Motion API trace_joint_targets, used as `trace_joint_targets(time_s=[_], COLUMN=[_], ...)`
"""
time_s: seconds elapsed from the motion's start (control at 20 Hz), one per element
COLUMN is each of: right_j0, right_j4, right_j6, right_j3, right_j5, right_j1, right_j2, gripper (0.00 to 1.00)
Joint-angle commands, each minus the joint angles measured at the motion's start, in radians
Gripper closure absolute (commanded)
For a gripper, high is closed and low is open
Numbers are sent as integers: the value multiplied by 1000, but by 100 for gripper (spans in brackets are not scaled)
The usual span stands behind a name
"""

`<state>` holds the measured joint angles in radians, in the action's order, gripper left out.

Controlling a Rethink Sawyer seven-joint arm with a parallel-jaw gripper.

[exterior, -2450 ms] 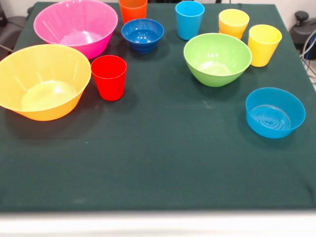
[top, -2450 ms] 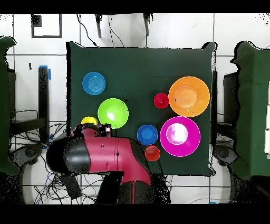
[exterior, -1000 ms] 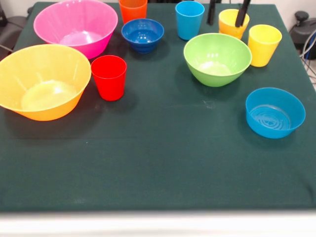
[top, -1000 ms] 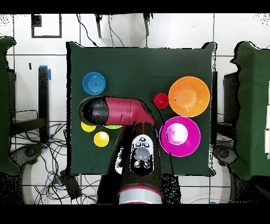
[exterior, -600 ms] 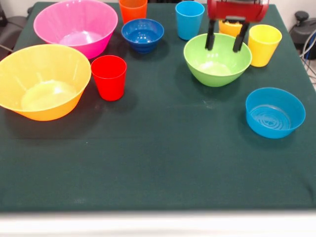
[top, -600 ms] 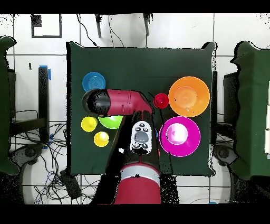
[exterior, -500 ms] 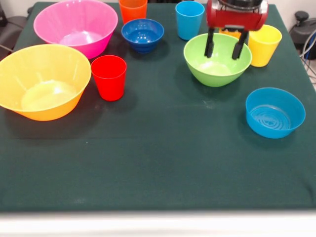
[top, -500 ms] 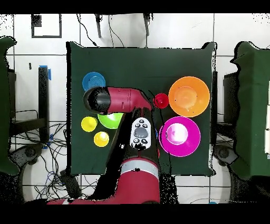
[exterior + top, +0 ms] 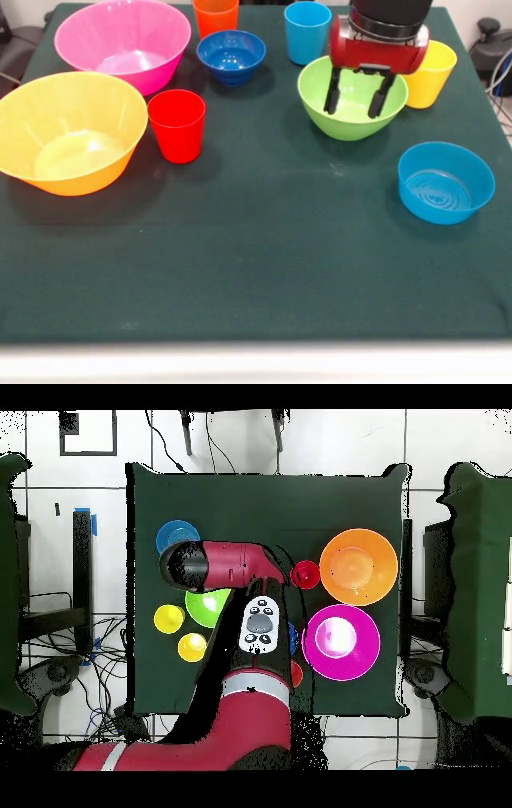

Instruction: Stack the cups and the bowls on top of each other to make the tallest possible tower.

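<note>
- Your arm (image 9: 235, 569) reaches down from above, and the hand (image 9: 353, 98) points straight down over the green bowl (image 9: 342, 118).
- Its two fingers (image 9: 331, 91) stand apart and hold nothing.
- The green bowl sits near the bench's (image 9: 264, 256) far edge.

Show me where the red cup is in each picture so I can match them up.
Front view: the red cup stands left of centre, beside the yellow-orange bowl.
Overhead view: the red cup sits right of centre, just left of that bowl.
Shared landmark: the yellow-orange bowl.
</note>
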<state>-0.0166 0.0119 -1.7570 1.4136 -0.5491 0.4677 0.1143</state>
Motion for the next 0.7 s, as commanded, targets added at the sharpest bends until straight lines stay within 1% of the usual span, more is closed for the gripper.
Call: trace_joint_targets(time_s=[0.05,0.15,0.4,0.55,0.7], right_j0=[-17,-6,19,38,60], right_j4=[-98,-107,-135,-163,-181], right_j6=[-22,0,51,65,79], right_j3=[-38,-5,43,91,131], right_j5=[-85,-56,-70,-36,-23], right_j1=[-10,-1,20,36,40], right_j2=[7,0,-22,-32,-55], gripper=[0,0,0,0,0])
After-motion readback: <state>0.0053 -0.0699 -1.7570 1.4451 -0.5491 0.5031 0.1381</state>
